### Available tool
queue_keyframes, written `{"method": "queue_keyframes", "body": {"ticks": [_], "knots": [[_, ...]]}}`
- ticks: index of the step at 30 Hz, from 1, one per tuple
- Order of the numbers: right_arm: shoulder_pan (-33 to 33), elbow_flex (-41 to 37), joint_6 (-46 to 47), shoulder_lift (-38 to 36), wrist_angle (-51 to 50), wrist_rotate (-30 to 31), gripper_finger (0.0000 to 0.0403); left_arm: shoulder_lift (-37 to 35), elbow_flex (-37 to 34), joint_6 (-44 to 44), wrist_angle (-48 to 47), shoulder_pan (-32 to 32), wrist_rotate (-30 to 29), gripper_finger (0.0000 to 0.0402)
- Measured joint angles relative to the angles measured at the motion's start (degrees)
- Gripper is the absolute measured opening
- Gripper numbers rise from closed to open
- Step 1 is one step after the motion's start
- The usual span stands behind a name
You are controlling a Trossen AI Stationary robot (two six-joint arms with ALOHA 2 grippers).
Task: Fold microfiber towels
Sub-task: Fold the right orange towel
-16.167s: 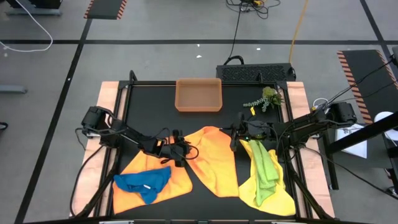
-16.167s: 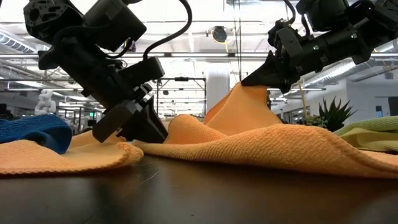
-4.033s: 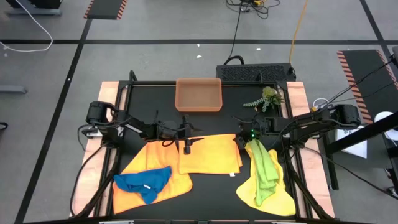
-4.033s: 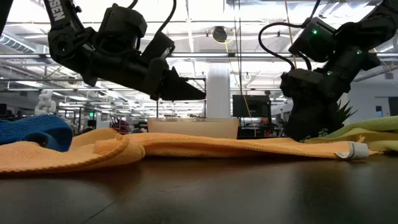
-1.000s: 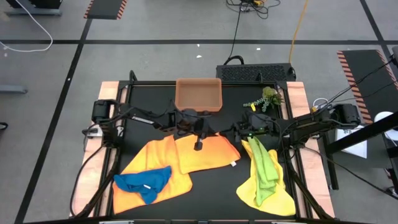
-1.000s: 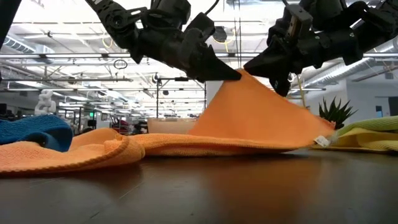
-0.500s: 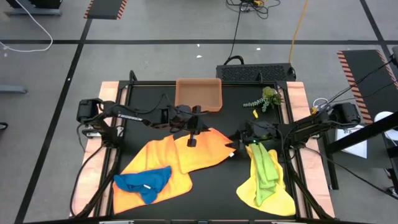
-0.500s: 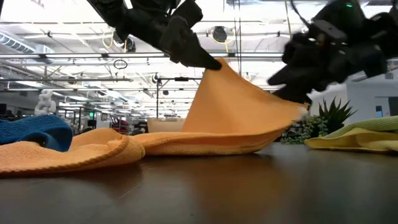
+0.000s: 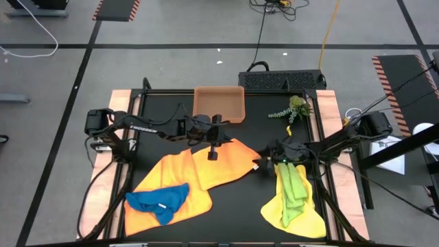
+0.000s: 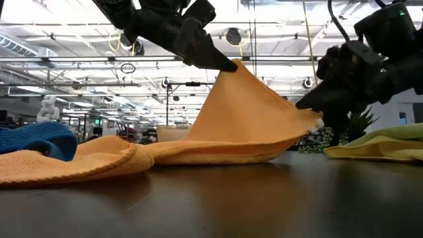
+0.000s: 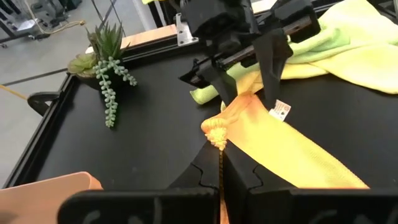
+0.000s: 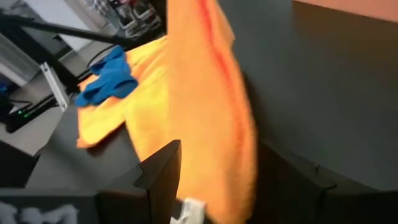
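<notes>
Where pinched, peaked nubby orange towel (image 10: 244, 112)

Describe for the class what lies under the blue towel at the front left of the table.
The blue towel lies bunched on an orange-yellow cloth, which spreads out around it on the black table. The part of that cloth beneath the blue one is covered, so nothing more can be told.

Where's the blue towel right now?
In the high view the blue towel lies bunched at the table's front left, on top of the orange towel, well clear of both arms.
</notes>
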Motion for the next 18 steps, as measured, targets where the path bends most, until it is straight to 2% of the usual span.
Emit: {"method": "queue_keyframes", "body": {"ticks": [8, 18], "knots": [[3.2, 0.1, 4.1, 4.5, -0.7, 2.1, 0.0203, 0.0, 0.0, 0.0, -0.3, 0.8, 0.0, 0.0002], [6.8, 0.1, -0.9, 5.0, 0.3, 13.4, 0.0198, 0.0, 0.0, -0.6, -0.5, 1.4, -0.5, 0.0002]]}}
